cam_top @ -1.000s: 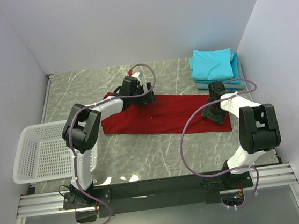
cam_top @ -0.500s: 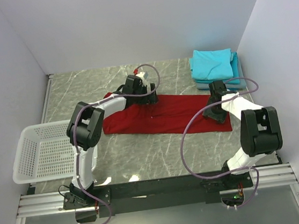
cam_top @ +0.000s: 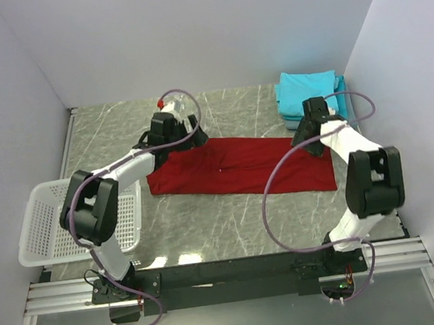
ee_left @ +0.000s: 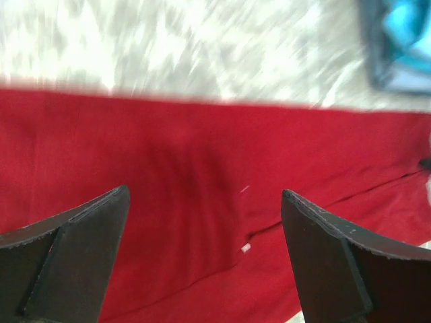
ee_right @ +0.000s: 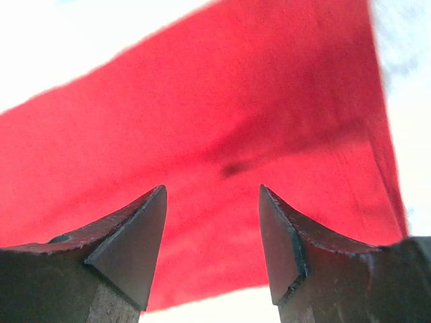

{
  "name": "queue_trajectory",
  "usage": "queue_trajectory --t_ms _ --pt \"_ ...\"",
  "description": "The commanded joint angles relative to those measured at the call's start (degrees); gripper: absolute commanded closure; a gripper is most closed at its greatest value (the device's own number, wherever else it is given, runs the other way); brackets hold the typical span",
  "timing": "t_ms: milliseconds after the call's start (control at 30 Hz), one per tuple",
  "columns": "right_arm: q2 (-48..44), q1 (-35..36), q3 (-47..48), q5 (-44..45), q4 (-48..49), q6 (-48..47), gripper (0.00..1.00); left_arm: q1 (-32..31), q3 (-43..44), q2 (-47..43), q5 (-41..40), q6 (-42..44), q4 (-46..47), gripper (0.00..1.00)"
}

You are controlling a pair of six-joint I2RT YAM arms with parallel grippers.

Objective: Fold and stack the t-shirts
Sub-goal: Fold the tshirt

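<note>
Both arms shifted outward: left gripper (cam_top: 186, 132) now above far-left corner of red t-shirt (cam_top: 241, 166), right gripper (cam_top: 305, 134) above far-right edge. Both jaws spread, empty, probably positioned to grab corners for next fold. Shirt flat mid-table; folded turquoise stack (cam_top: 309, 93) far right, likely destination.

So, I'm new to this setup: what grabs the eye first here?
A deep red t-shirt lies stretched across mid-table, with the left hand and right hand both open above it. Folded turquoise t-shirts sit stacked in the far right corner, and a white lattice basket sits at the left edge.
</note>
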Motion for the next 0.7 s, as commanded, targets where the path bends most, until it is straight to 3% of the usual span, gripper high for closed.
queue_trajectory --t_ms 0,167,400,533,667 --pt "5.63 -0.36 5.8 -0.3 1.74 -0.89 0.36 1.01 -4.2 2.55 4.47 -4.3 3.22 0.0" --pt "11.18 -0.36 7.93 -2.22 1.38 -0.54 0.36 4.27 -1.49 8.79 10.1 -6.15 3.76 0.0" --pt "10.66 -0.36 0.13 -6.62 1.39 1.13 0.36 5.5 7.2 19.85 13.18 -5.98 4.11 0.01" --pt "5.66 1.65 -8.67 -8.91 2.09 2.19 0.36 5.94 24.49 29.53 17.02 -5.1 -0.28 0.0" --pt "-2.06 10.76 -18.32 -9.88 0.77 5.25 0.36 5.94 43.04 40.86 24.25 -7.55 -0.56 0.0"
